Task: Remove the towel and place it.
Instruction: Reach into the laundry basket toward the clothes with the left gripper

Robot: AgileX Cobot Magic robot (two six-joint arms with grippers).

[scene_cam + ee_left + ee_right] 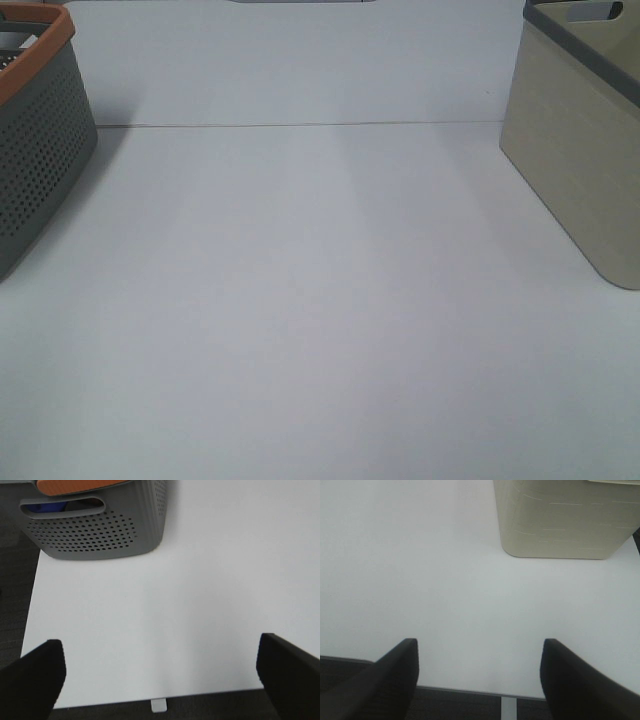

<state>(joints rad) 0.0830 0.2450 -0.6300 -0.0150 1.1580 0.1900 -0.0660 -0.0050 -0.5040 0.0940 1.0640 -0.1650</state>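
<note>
The dark reddish-brown towel is out of view in all three views. A grey perforated basket with an orange rim [35, 140] stands at the table's far left; it also shows in the left wrist view [95, 525]. A beige basket with a grey rim [580, 140] stands at the far right; it also shows in the right wrist view [560, 520]. My left gripper [160, 677] is open and empty above the table's near edge. My right gripper [480, 677] is open and empty, also above the near edge. Neither gripper shows in the exterior high view.
The white table [320, 300] lies between the two baskets. Its front edge and the dark floor show in the left wrist view [100, 712] and the right wrist view [460, 705]. Something blue shows through the grey basket's handle slot [50, 507].
</note>
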